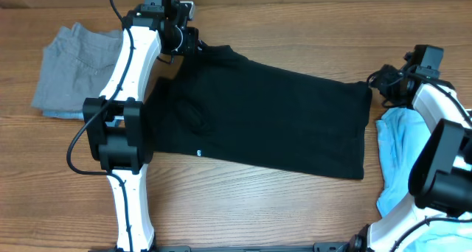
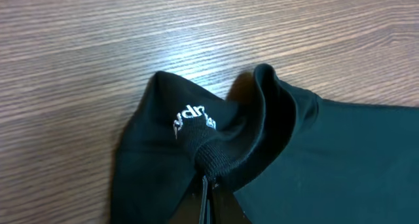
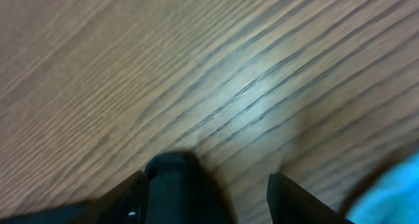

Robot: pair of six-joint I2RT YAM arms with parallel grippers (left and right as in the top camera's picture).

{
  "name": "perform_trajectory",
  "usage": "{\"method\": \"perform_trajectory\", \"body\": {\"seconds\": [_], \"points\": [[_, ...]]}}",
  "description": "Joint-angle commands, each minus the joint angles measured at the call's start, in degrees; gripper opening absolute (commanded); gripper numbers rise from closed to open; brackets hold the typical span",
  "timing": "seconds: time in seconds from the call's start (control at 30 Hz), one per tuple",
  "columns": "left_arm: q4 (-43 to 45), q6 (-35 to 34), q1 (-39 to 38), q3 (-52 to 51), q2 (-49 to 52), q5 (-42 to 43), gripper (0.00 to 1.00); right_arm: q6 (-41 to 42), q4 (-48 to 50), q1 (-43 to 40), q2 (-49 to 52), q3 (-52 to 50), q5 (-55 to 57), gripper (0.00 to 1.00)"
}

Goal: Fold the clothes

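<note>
Collar (image 2: 216,157) of black shirt (image 1: 280,119) pinched in clenched left gripper (image 2: 206,188). Lies spread across table (image 1: 295,208). Right gripper (image 3: 219,201) released, jaws apart above it

White stitched lettering (image 2: 193,117) on the black shirt (image 2: 340,158), just above its ribbed collar (image 2: 219,157), reads roughly "ydr", the rest creased. The hem's tiny white mark (image 1: 199,152) is illegible.

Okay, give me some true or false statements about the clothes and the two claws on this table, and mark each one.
1. The left claw is shut on the black shirt's collar. True.
2. The black shirt is folded into a small square. False: it lies spread out across the table.
3. A grey garment lies on the left arm's side of the shirt. True.
4. The right claw grips the light-blue tee. False: its jaws stand open over bare table, beside the tee.
</note>
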Motion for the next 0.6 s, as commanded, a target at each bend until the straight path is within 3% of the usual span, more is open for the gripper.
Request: {"method": "perform_trajectory", "body": {"seconds": [0.0, 0.3, 0.33, 0.37, 0.5, 0.57], "points": [[-0.33, 0.26, -0.55, 1.09, -1.66, 1.77, 0.05, -0.68, 1.33, 0.15, 2.91, 0.52, -5.22, 0.60], [-1.46, 0.09, -0.87, 1.09, -1.68, 1.77, 0.04, -0.66, -0.07, 0.81, 5.46, 0.52, -8.04, 0.43], [-1.64, 0.09, -0.87, 1.09, -1.68, 1.75, 0.04, -0.68, -0.09, 0.87, 5.46, 0.52, -8.81, 0.38], [-1.88, 0.09, -0.90, 1.09, -1.68, 1.77, 0.04, -0.70, 0.04, 0.94, 5.46, 0.52, -10.58, 0.26], [-2.29, 0.09, -0.87, 1.09, -1.68, 1.77, 0.04, -0.85, -0.11, 0.94, 5.46, 0.52, -11.45, 0.08], [-2.95, 0.13, -0.87, 1.29, -1.68, 1.77, 0.04, -0.81, -0.13, 0.94, 5.33, 0.55, -11.58, 0.04]]}}
